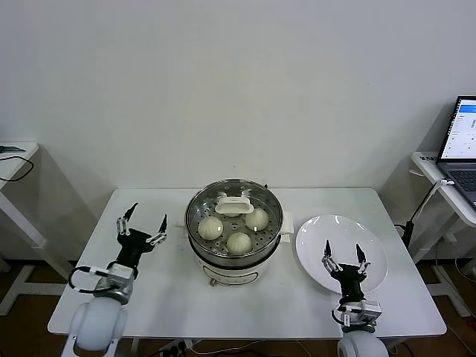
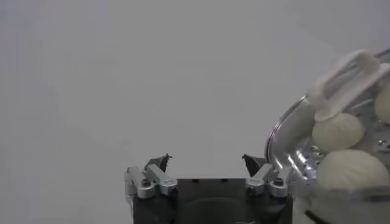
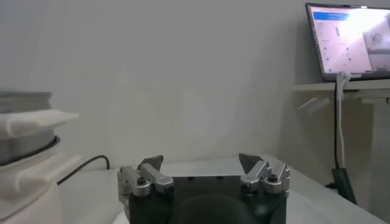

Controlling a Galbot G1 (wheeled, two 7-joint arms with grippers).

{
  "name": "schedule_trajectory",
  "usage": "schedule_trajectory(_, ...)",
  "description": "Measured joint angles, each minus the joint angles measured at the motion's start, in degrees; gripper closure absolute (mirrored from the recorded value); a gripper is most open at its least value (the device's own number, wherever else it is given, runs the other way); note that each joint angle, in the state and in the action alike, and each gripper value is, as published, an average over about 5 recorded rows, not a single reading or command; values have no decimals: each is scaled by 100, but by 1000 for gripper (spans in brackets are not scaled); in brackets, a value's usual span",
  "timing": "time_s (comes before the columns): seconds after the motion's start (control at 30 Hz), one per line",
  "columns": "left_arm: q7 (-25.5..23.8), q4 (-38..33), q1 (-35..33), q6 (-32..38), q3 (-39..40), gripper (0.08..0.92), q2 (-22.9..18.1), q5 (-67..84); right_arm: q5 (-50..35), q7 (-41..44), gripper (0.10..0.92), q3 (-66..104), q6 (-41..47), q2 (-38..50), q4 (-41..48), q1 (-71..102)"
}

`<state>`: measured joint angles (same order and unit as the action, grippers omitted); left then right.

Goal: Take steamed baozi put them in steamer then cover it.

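Since the lid (image 1: pixel 233 202) is covering the buns (image 1: pixel 239 242) in the steamer (image 1: pixel 233 256), we are keeping both grippers, left (image 1: pixel 141 221) at nine o'clock and right (image 1: pixel 343 254) at three, wide open and empty.

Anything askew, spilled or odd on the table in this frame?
Nothing stands out. The cover sits level on the steamer with baozi inside, and the plate is bare. Left claw and right claw hover open.

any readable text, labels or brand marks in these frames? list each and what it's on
None readable.
Laptop screen: lines of text on a blue-and-white window, too small and blurred to read.
Steamer, cover, plate, both grippers: no visible markings.
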<state>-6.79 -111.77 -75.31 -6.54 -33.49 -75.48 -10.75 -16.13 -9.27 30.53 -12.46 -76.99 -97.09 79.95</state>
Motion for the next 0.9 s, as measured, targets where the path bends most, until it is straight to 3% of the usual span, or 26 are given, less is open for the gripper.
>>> schedule_trajectory(0.33,-225,747,-137,893,-382,177,3,925,-17,40,203,-21,88,4,-111,71)
schedule_trajectory(0.9,-327,1075,-352,1561,-461,177,61,1288,79,15,203,-45,129,23,-183,165)
